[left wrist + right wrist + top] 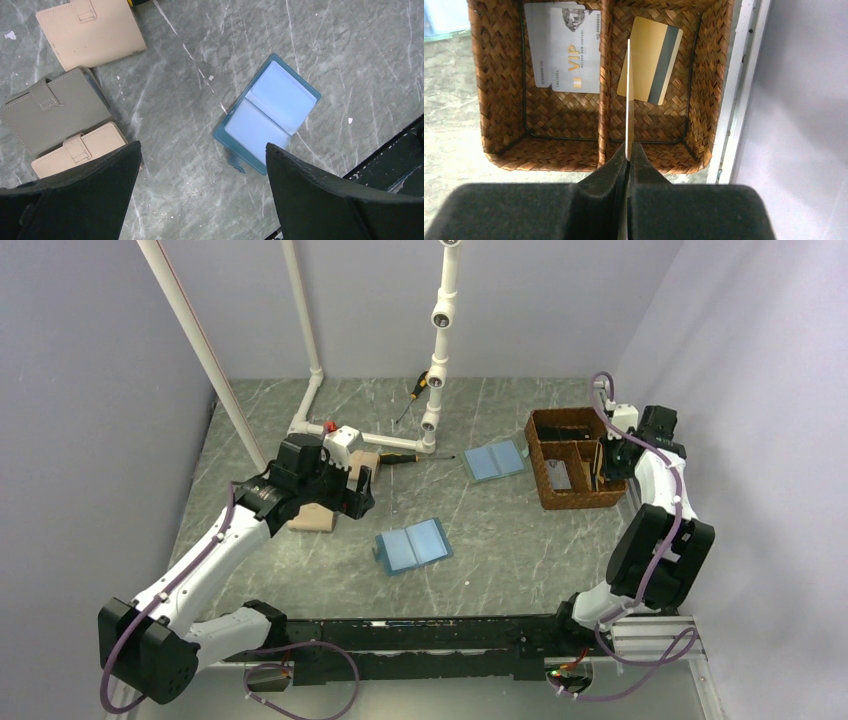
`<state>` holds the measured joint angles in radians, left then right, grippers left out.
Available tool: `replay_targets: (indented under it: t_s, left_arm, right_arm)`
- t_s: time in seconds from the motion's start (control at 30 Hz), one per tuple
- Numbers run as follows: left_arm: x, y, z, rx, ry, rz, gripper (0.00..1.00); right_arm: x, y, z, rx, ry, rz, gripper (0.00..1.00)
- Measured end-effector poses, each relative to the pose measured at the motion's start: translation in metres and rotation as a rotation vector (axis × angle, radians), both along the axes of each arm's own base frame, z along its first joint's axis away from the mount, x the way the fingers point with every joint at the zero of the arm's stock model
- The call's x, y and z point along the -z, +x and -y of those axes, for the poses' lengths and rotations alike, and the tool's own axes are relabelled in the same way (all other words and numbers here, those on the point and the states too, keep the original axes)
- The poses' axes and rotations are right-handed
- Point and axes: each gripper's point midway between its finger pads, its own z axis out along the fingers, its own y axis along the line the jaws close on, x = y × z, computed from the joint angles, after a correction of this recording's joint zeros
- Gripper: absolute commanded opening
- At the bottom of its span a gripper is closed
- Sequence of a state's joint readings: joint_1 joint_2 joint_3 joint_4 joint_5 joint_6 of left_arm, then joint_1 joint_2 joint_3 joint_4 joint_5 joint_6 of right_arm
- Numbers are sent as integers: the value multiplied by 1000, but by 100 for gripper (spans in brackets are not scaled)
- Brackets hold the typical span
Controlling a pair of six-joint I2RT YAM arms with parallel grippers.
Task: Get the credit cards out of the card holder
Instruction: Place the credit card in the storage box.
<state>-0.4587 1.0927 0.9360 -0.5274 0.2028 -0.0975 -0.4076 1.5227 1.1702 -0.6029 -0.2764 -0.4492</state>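
The card holder point(413, 545) lies open on the table, teal outside and blue inside; it also shows in the left wrist view point(267, 115). My left gripper point(360, 490) point(202, 172) is open and empty above the table, to the holder's left. My right gripper point(607, 462) point(628, 150) is shut on a thin credit card point(628, 95), seen edge-on, over the right compartment of a wicker basket point(499, 100). A silvery VIP card point(564, 47) lies in the left compartment. A gold card with a dark stripe point(650, 60) lies in the right one.
A paler blue folder point(495, 460) lies open left of the basket point(545, 490). Tan point(90, 32) and grey point(52, 107) closed wallets lie under my left arm. A white pipe frame point(320, 390) and two screwdrivers point(400, 456) stand at the back.
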Motion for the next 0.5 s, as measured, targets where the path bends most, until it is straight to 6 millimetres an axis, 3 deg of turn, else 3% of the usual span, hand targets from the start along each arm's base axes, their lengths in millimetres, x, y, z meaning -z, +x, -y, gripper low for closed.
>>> replay_targets:
  t_s: [0.13,0.33,0.5]
  left_arm:
    - [0,0,0,2,2,2,99]
    - [-1,0,0,2,1,6,99]
    - [-1,0,0,2,1,6,99]
  right_arm:
    - [11,-1,3,13,7,-30,2]
    - [28,-1,2,14,28,-76,44]
    - [34,-4,16,72,-22,-105,47]
